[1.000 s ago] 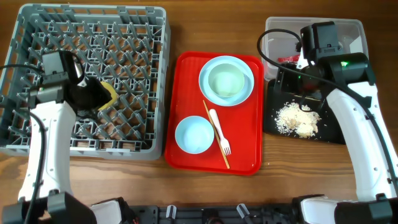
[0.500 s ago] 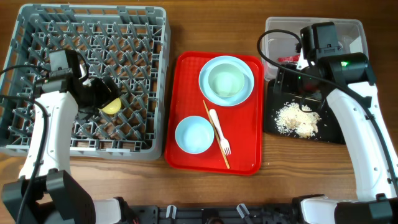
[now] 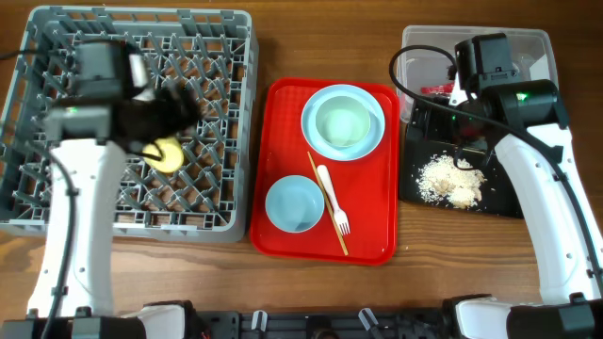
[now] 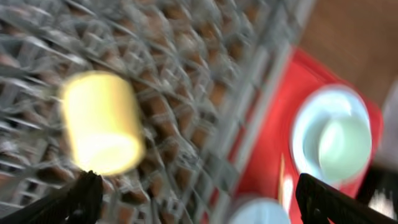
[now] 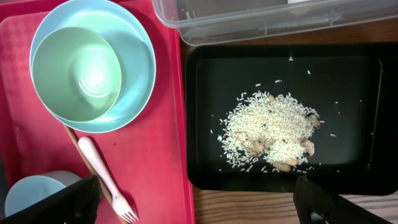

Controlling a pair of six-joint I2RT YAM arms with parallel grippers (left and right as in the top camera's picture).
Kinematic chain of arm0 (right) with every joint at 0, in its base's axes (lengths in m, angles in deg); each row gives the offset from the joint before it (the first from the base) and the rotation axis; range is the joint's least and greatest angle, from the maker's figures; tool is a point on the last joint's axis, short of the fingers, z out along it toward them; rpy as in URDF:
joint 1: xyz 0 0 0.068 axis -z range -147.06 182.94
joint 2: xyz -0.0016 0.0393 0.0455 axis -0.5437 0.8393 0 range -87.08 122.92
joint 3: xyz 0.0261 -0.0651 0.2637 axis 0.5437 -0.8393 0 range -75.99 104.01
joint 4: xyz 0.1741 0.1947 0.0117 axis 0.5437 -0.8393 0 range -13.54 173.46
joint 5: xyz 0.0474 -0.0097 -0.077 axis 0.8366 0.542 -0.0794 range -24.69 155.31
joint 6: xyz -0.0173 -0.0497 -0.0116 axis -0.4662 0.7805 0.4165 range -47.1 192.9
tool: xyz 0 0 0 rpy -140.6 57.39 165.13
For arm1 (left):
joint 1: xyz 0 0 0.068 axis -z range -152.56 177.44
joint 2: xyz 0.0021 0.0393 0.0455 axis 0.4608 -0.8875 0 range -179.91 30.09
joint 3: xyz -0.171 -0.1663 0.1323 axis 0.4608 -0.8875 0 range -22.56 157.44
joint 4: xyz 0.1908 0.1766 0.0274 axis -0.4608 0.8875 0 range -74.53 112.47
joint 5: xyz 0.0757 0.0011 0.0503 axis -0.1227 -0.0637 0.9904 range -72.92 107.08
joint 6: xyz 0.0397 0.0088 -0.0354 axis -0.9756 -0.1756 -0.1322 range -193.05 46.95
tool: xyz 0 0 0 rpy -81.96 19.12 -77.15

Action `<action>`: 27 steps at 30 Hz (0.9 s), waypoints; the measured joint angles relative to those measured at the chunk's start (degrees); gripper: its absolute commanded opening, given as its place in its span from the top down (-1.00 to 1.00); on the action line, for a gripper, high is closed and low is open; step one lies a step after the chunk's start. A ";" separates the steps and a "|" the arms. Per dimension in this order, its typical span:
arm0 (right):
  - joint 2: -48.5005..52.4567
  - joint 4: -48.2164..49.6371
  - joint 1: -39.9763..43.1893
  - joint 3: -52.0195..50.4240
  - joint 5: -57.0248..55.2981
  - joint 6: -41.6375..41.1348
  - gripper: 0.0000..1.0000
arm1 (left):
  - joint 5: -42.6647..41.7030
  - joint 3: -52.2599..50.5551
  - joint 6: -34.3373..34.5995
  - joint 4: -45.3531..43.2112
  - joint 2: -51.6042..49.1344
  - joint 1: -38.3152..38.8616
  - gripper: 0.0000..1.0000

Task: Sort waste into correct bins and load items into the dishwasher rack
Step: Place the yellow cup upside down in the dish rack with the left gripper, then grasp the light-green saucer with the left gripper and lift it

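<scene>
Both jaws released, empty. Small yellow cup (image 3: 167,154) lies sideways in grey lattice plastic rack (image 3: 217,56), beside left jaws. Mint-green bowl (image 3: 341,122) on pale blue round plate (image 3: 378,127) lies left of right jaws, nearer that arm

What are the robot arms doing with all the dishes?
They are tidying up. The yellow cup lies in the grey rack, with the left gripper open close by. The right gripper hangs open over the black tray of food scraps. The bowl, plate, blue cup and fork wait on the red tray.
</scene>
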 measured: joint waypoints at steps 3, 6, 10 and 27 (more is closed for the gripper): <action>0.00 -0.09 0.31 0.00 0.00 -2.05 -0.99 | -0.28 -0.13 0.00 0.39 -0.02 7.72 -1.00; 0.00 -0.68 2.10 0.00 0.04 -4.92 -0.99 | -0.39 -0.15 0.00 0.11 -0.11 14.27 -1.00; 0.00 -0.79 7.02 0.00 0.66 -7.19 -0.99 | -0.37 -0.15 0.00 -1.11 -1.27 21.86 -0.96; 0.00 -1.29 16.06 0.00 2.64 -6.60 -1.00 | -0.37 -0.17 0.07 -1.84 -21.29 41.22 -0.35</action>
